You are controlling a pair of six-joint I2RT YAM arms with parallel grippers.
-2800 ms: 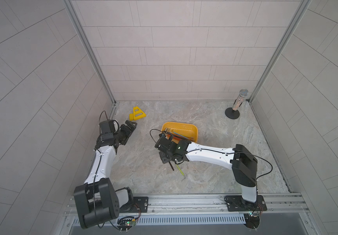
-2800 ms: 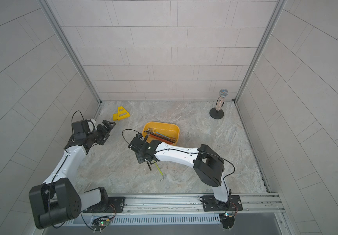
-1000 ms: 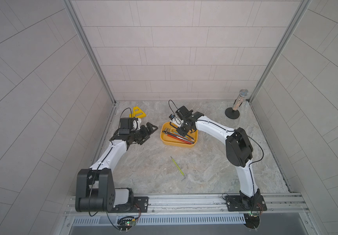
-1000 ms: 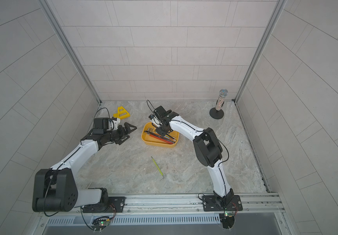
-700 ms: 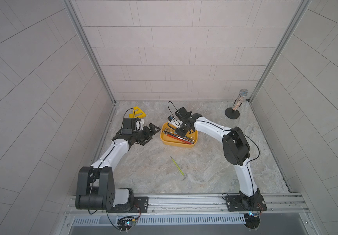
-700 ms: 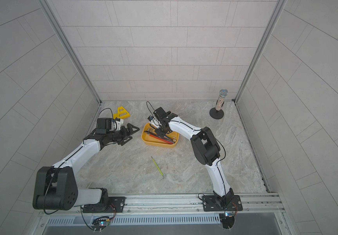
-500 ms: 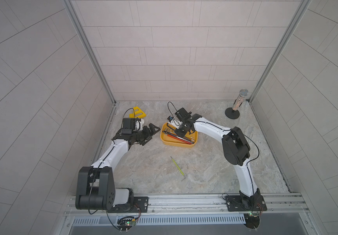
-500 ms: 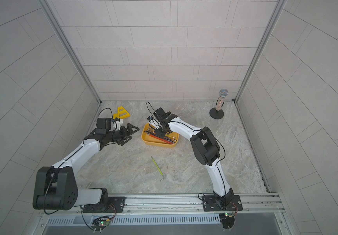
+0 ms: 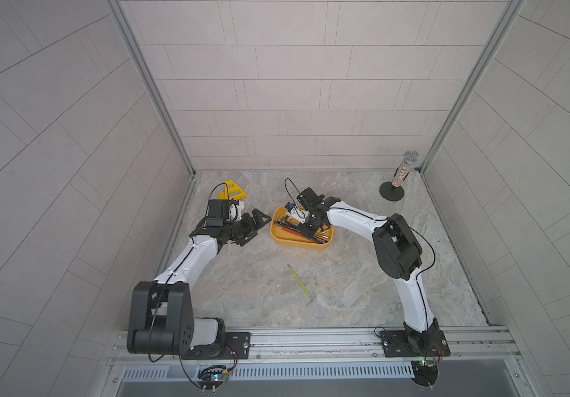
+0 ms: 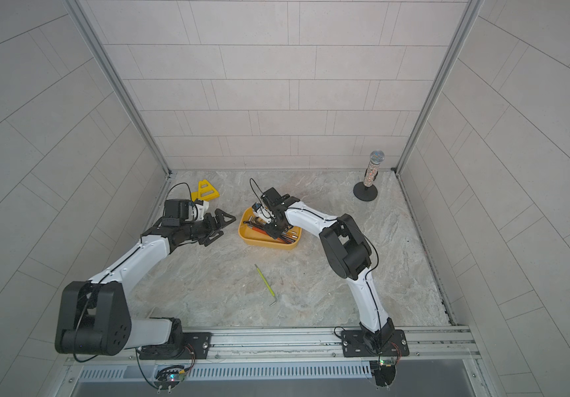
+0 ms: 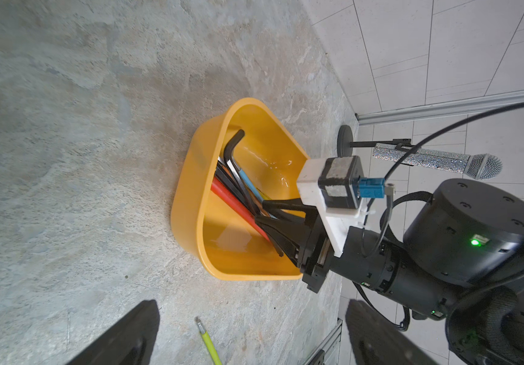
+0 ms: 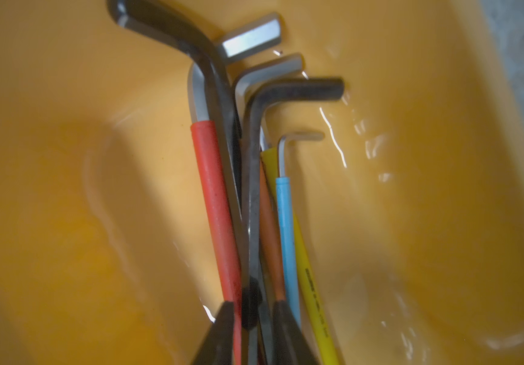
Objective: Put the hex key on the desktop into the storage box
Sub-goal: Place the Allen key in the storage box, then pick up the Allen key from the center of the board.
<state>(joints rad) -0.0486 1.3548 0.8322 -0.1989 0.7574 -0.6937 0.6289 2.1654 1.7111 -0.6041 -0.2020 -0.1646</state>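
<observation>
One green hex key lies on the desk, well apart from the box, which already holds several keys. The right gripper is in the box, slightly parted astride a dark key. The left gripper gapes empty beside the box. Nearly done, I judge.

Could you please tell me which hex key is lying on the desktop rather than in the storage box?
The thin yellow-green hex key, alone on the desktop nearer the base rail; the others lie bundled inside the storage box.
</observation>
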